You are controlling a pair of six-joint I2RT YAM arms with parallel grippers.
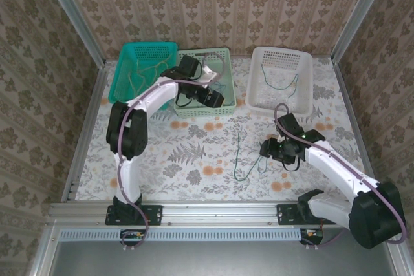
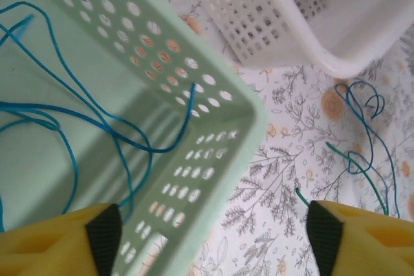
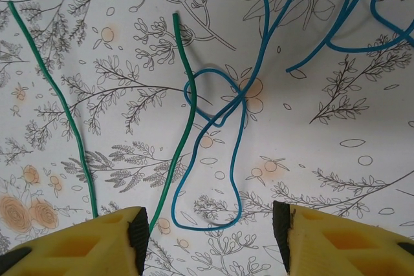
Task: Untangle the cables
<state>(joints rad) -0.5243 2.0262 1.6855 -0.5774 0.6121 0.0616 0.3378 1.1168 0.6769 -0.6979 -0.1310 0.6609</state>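
L side: left gripper [image 2: 213, 231] held over corner of pale green basket [image 2: 242, 92], yellow fingers [image 2: 65, 244] wide apart, nothing held. In that basket, blue cable [image 2: 152, 150] seen lying loose, one end up by holed wall

R side: right gripper [image 3: 210, 224] held low over flower-print table cloth [image 3: 336, 147], jaws apart, nothing pinched. On cloth, green cable [image 3: 191, 114] & looped blue cable [image 3: 236, 159] laid flat, crossing each other, lower ends between fingers

White basket [image 1: 278, 106] set at back, w/ thin cable inside
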